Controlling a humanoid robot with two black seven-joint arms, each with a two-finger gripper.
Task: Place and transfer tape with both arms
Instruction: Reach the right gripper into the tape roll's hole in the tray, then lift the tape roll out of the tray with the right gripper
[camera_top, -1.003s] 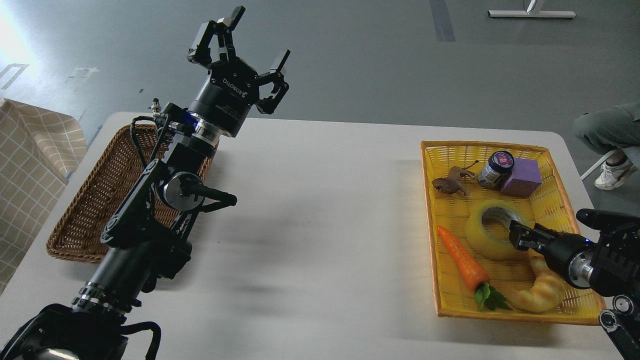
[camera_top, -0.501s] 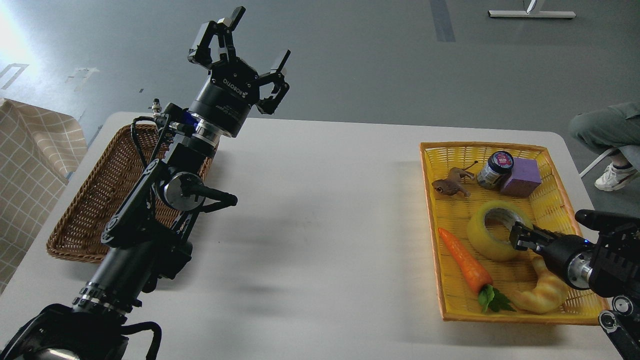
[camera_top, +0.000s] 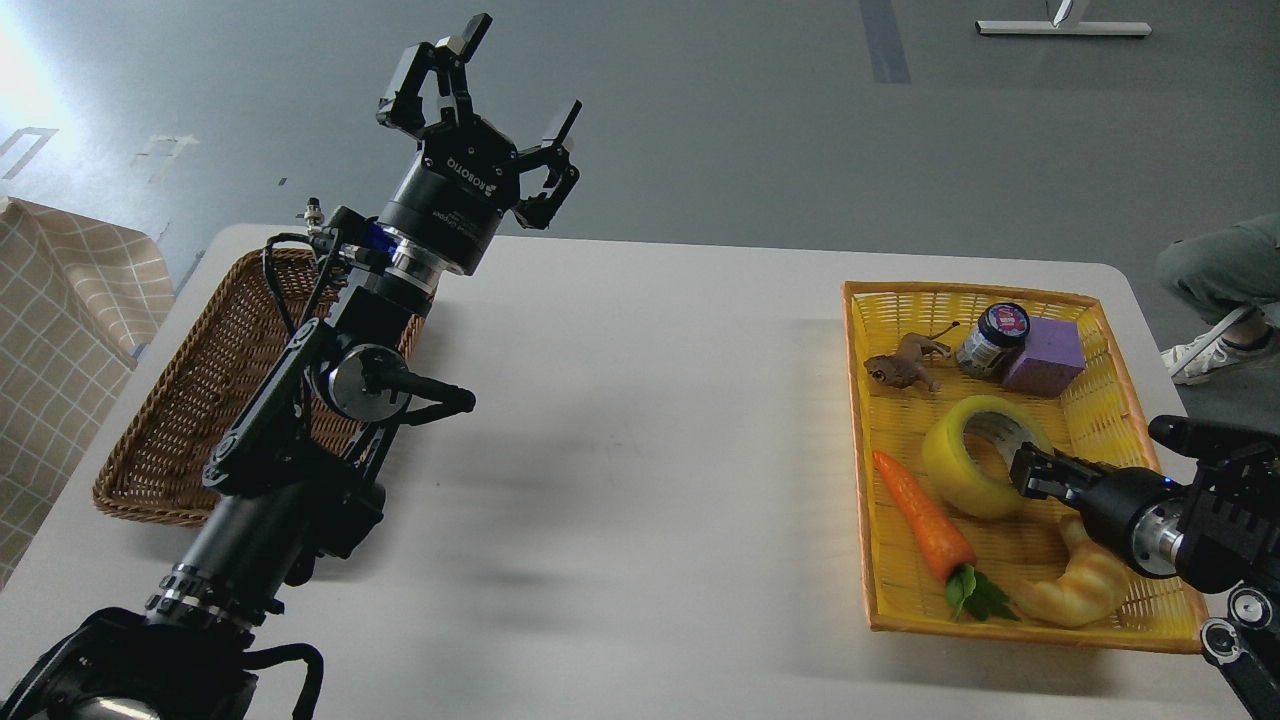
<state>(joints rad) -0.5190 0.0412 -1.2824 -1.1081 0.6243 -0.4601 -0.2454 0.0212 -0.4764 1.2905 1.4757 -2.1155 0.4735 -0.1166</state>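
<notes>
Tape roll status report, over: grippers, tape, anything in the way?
Left gripper open, raised above the table. Right gripper shut on tape, roll tilted in yellow basket. Carrot and croissant right beside it.

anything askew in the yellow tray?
The tape is tipped up on edge, its right side lifted by the right gripper at its rim. Otherwise nothing in the tray looks spilled or damaged.

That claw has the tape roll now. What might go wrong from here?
The right gripper seems to pinch only one wall of the tape, which sits tilted, so it might slip or swing. The carrot and croissant lie close by and could get knocked. The left gripper waits far off across the table, so the handover path is long.
</notes>
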